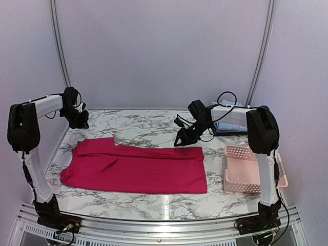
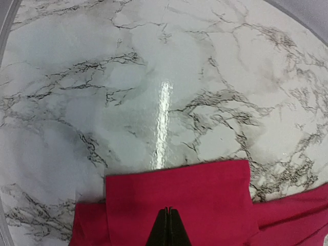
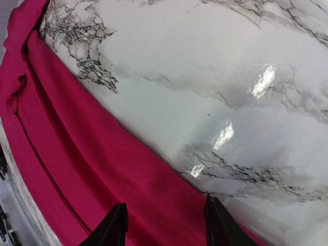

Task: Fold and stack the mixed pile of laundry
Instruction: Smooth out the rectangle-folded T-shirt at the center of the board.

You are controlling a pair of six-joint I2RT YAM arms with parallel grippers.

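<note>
Top external view: the magenta-red garment (image 1: pixel 136 168) lies flat across the middle of the table (image 1: pixel 148 125), reaching toward the left edge. The left gripper (image 2: pixel 165 211) is over the cloth's far left corner, fingers pressed together. Whether they nip any fabric, can't tell. The right gripper (image 3: pixel 165 223) is at the garment's far right corner, fingers spread, cloth beneath them. A pink basket (image 1: pixel 245 152) sits by the right edge.
</note>
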